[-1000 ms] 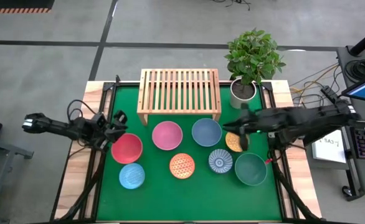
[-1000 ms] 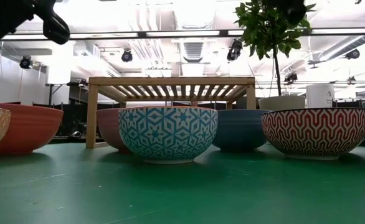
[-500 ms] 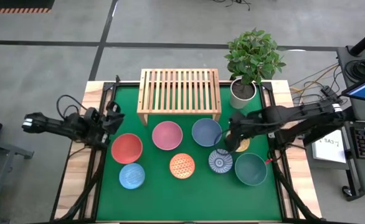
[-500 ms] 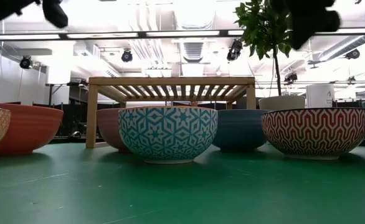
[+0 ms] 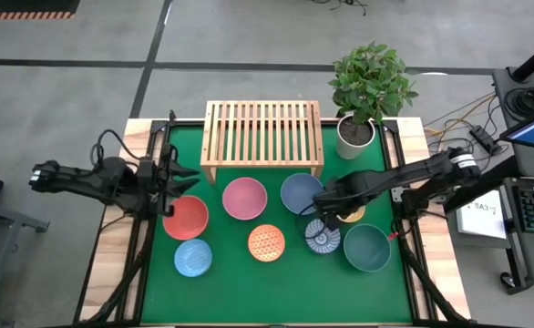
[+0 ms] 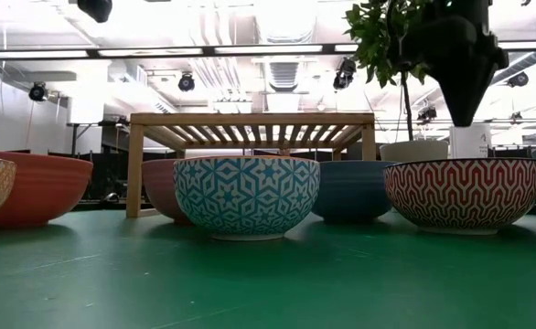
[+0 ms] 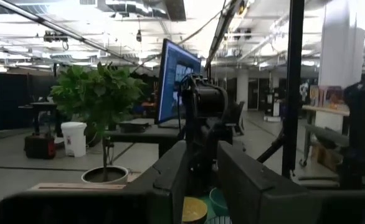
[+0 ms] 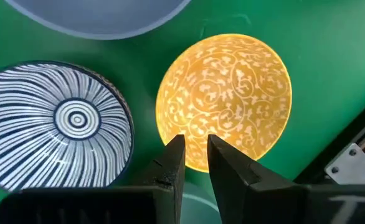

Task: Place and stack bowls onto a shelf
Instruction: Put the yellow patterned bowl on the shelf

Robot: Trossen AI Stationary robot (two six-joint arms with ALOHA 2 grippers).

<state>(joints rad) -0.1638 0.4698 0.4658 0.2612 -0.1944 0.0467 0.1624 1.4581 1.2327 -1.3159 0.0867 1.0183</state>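
Several bowls rest on their bases on the green mat: red (image 5: 186,217), pink (image 5: 244,198), plain blue (image 5: 302,193), orange patterned (image 5: 266,242), blue-grey patterned (image 5: 323,238), yellow patterned (image 8: 232,93), teal (image 5: 367,248) and light blue (image 5: 193,257). The wooden slatted shelf (image 5: 262,137) stands bare at the mat's far edge. My right gripper (image 8: 195,149) points down above the gap between the yellow and blue-grey bowls, fingers slightly apart and holding nothing. My left gripper (image 5: 190,177) hovers nearly level beyond the red bowl's far rim, fingers slightly apart and holding nothing.
A white plant pot (image 5: 355,134) with a leafy plant stands at the far right corner beside the shelf. Wooden boards (image 5: 121,246) border the mat on both sides. Green mat (image 5: 276,292) lies bare along the near edge.
My right gripper has come down and toward the table's near edge, tipping from slanted to pointing straight down, now at the yellow bowl's edge beside the blue-grey bowl. My left gripper has risen and tipped up to nearly level. No bowl has moved.
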